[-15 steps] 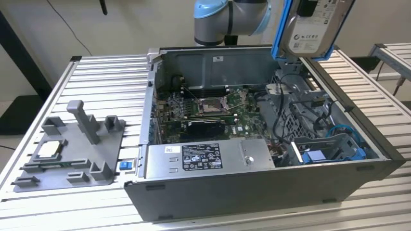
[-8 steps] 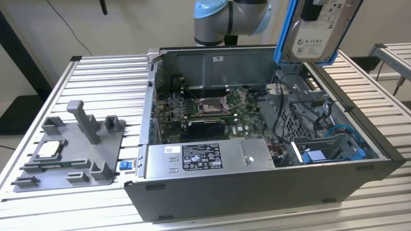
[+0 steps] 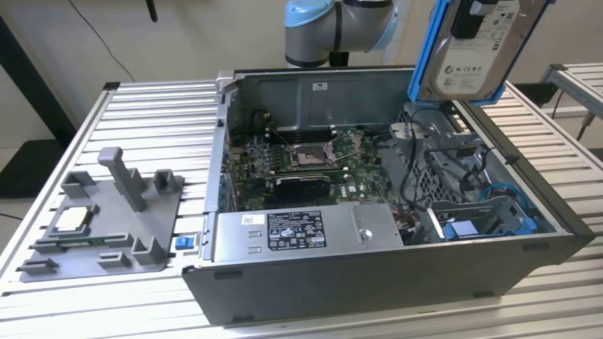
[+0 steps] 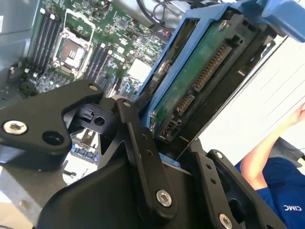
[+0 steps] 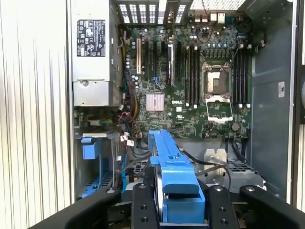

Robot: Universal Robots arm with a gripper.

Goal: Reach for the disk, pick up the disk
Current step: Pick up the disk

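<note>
The black gripper (image 4: pixel 159 143) has its fingers (image 4: pixel 138 138) clamped on one flat silver-grey disk (image 3: pixel 476 53) in a bright blue plastic frame. In the exterior view the disk hangs above the one open dark grey computer case (image 3: pixel 377 282), on edge, long axis nearly upright, white label facing the camera. One green motherboard (image 5: pixel 190 81) lies below.
</note>
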